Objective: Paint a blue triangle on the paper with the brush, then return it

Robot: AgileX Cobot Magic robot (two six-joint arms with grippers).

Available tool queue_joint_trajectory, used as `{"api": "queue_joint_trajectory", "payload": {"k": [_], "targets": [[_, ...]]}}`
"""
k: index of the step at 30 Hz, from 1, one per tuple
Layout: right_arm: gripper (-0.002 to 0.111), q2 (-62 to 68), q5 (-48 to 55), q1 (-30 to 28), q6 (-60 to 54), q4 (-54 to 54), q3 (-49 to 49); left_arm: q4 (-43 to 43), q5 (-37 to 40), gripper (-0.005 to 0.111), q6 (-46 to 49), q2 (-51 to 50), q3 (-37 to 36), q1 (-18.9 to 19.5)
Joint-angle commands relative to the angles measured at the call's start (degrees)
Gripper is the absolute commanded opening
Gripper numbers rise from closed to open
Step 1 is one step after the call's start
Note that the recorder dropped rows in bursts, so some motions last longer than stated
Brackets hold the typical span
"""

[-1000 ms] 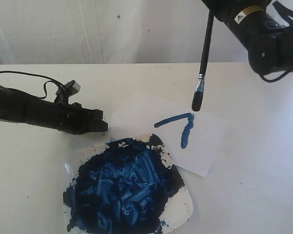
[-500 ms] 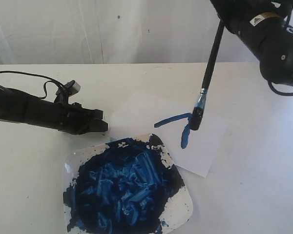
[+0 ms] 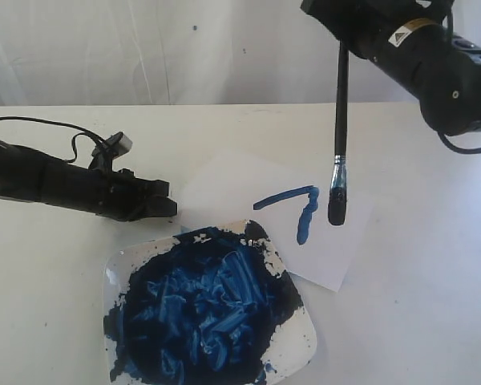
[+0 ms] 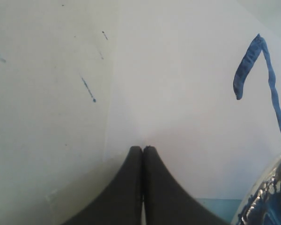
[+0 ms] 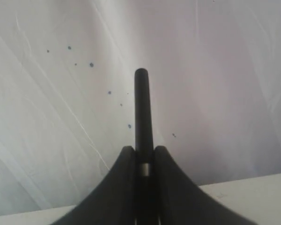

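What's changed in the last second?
The right end effector, still shut on the brush, carried its tip from the top corner of the blue strokes down to just right of them in the exterior view. No new paint shows. The paper, plate and left end effector stayed put.

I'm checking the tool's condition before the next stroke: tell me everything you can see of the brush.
The brush is long and thin, with a black handle, a short silver ferrule and dark, paint-loaded bristles. It hangs nearly upright, bristles down, its upper handle clamped in the right gripper. In the exterior view the tip sits over the paper, just right of the blue strokes; whether it touches the sheet cannot be told.
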State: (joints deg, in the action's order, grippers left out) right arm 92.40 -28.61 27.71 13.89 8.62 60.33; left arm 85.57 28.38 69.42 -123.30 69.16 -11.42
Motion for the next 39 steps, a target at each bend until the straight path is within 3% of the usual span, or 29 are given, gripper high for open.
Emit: {"api": "queue_joint_trajectory", "payload": {"k": [1,6,13,17,22,28,36,39], "targets": [[0.0,2.44,0.35,-2.97,0.23,0.24,2.54,-1.05,-1.87,0.0,-1.51,-2.28,-1.03,-0.36],[0.0,7.49,0.25,-6.74,5.21,5.29,4.93,-1.05,-1.87,0.0,-1.51,-2.28,-1.03,-0.36],[0.0,12.87,2.48,-7.03,5.18,10.73,8.95,-1.05,-1.87,0.0,-1.51,-2.28,-1.03,-0.36],[0.0,12.74,3.77,-5.27,-9.41,20.52,9.46,-1.05,-1.87,0.0,-1.51,-2.28,-1.03,-0.36],[0.0,11.48,7.15,-2.93,-36.03,36.44,12.39,-1.05,-1.87,0.0,-1.51,-2.28,-1.03,-0.36],[0.0,11.84,19.66,-2.59,-60.7,51.98,19.16,-1.05,-1.87,0.0,-1.51,-2.28,-1.03,-0.36],[0.0,14.43,27.16,-3.98,-63.27,48.73,22.61,-1.05,-1.87,0.0,-1.51,-2.28,-1.03,-0.36],[0.0,17.76,27.24,-6.95,-56.84,48.73,23.57,-1.05,-1.87,0.0,-1.51,-2.28,-1.03,-0.36]]}}
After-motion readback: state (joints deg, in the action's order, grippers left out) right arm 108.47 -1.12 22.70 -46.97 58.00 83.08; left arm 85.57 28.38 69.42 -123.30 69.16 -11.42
